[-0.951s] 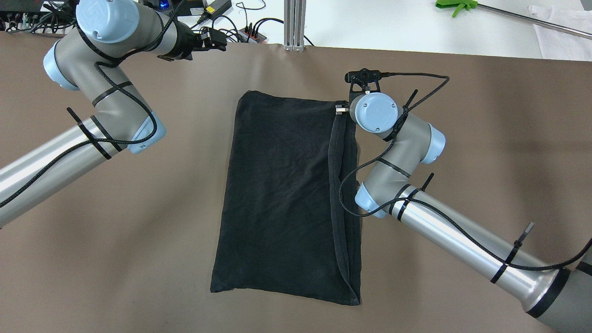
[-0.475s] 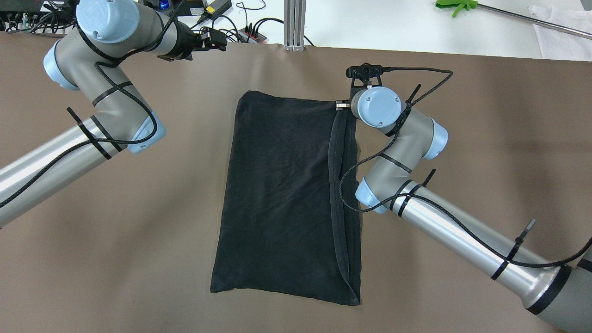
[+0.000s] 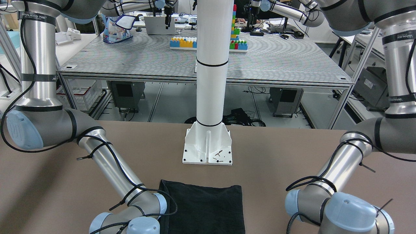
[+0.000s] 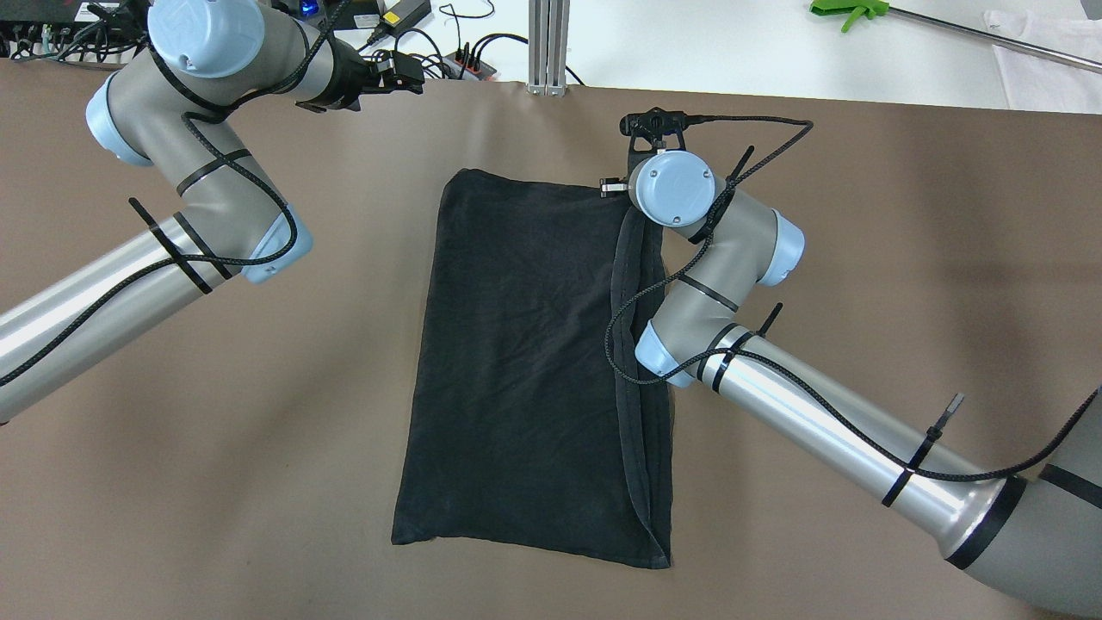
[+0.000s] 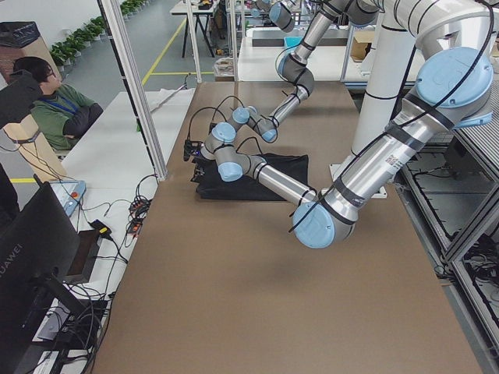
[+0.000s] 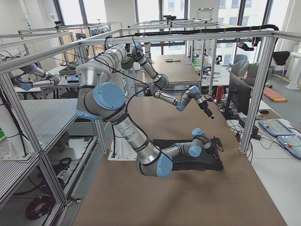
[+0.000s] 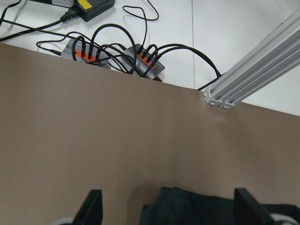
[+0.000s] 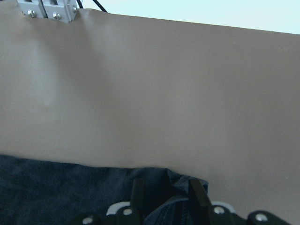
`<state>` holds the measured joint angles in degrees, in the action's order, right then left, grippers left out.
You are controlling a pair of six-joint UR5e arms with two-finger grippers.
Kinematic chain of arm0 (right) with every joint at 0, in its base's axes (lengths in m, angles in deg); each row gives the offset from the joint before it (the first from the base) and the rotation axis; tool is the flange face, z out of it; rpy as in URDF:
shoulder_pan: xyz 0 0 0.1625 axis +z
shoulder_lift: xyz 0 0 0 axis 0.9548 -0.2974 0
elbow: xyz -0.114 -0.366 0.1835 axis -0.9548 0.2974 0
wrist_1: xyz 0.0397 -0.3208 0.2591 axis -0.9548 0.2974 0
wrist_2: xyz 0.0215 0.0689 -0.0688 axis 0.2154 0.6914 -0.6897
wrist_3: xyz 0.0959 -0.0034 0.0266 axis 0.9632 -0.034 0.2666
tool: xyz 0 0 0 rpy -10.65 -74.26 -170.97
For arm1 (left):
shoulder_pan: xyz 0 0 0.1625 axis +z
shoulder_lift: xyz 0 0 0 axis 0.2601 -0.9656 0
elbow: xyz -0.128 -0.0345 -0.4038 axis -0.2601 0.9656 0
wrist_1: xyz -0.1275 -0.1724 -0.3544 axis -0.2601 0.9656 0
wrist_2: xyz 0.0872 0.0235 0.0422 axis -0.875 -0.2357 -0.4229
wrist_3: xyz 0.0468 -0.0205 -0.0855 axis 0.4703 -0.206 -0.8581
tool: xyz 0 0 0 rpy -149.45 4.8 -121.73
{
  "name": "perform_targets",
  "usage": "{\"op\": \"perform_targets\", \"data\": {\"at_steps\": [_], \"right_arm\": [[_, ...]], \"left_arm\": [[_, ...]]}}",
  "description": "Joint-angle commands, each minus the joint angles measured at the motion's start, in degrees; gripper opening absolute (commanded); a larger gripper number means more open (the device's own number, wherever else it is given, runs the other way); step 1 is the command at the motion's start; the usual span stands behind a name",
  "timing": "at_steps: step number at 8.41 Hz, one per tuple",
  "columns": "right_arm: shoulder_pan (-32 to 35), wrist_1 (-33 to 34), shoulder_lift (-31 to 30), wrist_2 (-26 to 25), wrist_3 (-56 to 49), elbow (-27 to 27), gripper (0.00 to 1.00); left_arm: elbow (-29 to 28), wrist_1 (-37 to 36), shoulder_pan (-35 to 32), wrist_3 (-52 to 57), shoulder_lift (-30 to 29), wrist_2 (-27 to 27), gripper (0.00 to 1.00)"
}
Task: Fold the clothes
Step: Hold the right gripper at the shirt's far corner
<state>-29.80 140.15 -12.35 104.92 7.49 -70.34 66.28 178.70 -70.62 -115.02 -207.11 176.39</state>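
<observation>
Table open beside garment; white pillar base, aluminium post at ends.

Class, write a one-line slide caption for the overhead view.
Right gripper opens at the far right corner of the black garment; left gripper hangs open aside.

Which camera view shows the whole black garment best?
The overhead exterior view: the black garment lies there with its nearly full outline visible. The front-facing view shows only one end, the side views show it small and partly hidden, and the wrist cameras catch just an edge.
</observation>
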Motion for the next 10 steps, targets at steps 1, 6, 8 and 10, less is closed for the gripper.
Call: {"op": "perform_targets", "data": {"at_steps": [1, 6, 8, 10], "right_arm": [[-1.2, 0.0, 0.2, -1.0, 0.0, 0.8, 0.76], [-1.8, 0.0, -0.3, -0.7, 0.4, -0.2, 0.00], [-1.6, 0.0, -1.6, -0.6, 0.3, -1.6, 0.00], [-1.4, -0.1, -2.8, -0.5, 0.3, -2.5, 0.00]], "left_arm": [[-0.6, 0.0, 0.0, 0.1, -0.1, 0.0, 1.00], [-0.6, 0.0, 0.0, 0.0, -0.1, 0.0, 1.00], [-0.6, 0.0, 0.0, 0.0, -0.3, 0.0, 1.00], [-0.6, 0.0, 0.0, 0.0, -0.5, 0.0, 1.00]]}}
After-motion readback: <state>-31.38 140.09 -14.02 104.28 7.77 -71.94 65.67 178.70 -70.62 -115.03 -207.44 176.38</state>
